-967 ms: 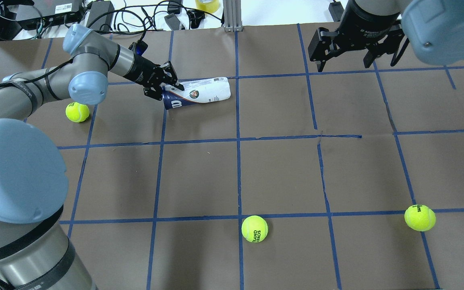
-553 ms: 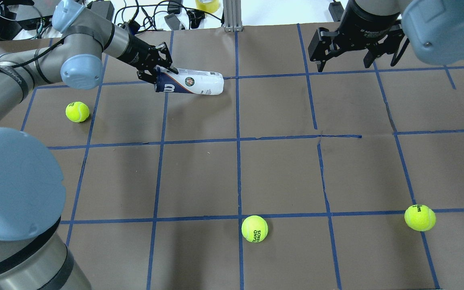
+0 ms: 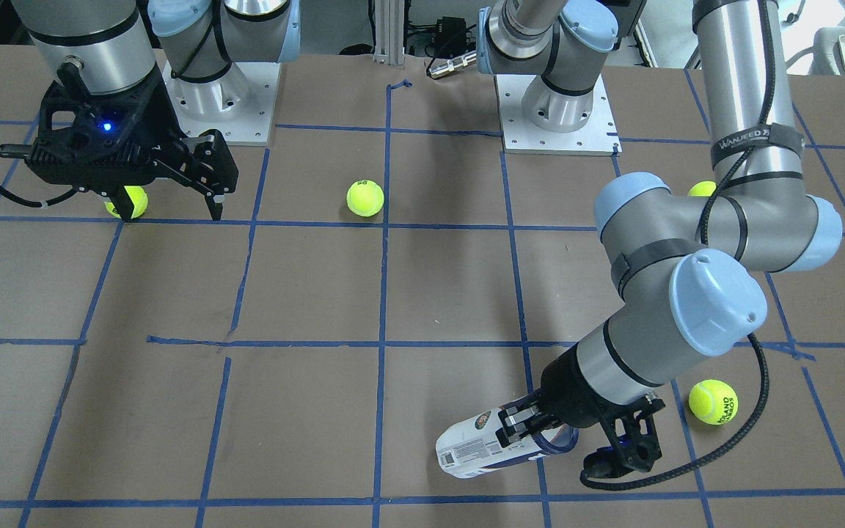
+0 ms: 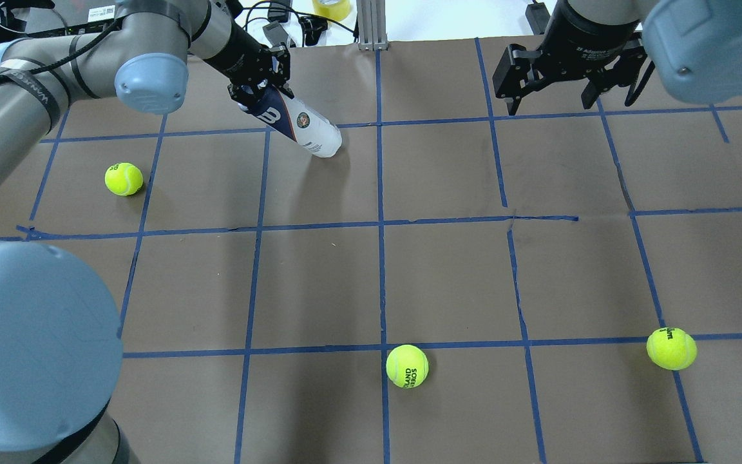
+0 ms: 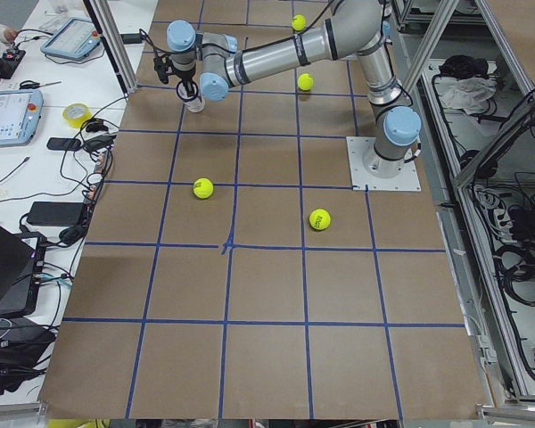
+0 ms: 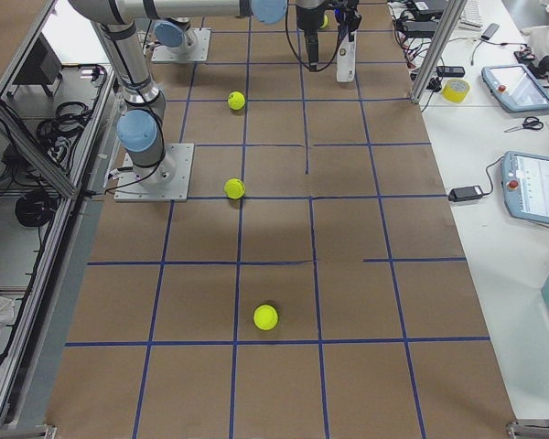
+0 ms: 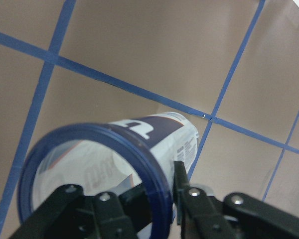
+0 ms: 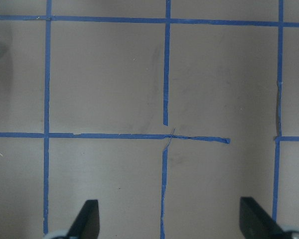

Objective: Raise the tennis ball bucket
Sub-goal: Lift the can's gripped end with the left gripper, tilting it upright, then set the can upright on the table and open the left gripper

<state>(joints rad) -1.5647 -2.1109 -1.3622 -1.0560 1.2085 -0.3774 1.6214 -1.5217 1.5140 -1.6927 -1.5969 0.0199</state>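
Because the left tool point(image 4: 260, 92) grips only the dark-blue rim point(image 7: 89, 129) of the tennis ball bucket point(image 4: 310, 131), which hangs tilted over the far-left part of the counter point(image 4: 442, 277), a slow vertical raise is advisable to prevent slipping; the right tool point(image 4: 551, 103) hangs released.

Passing room across table point(image 4: 448, 277) middle, tennis balls point(image 4: 407, 366) scattered around (well apart)

Bright, even light from above covers the brown worktop point(image 4: 448, 277). Shadows are soft and pale, the clearest a diffuse patch by the tennis ball bucket point(image 4: 310, 132). The white surface past the worktop's far edge washes out. In the left wrist view the bucket's near rim looks slightly soft.
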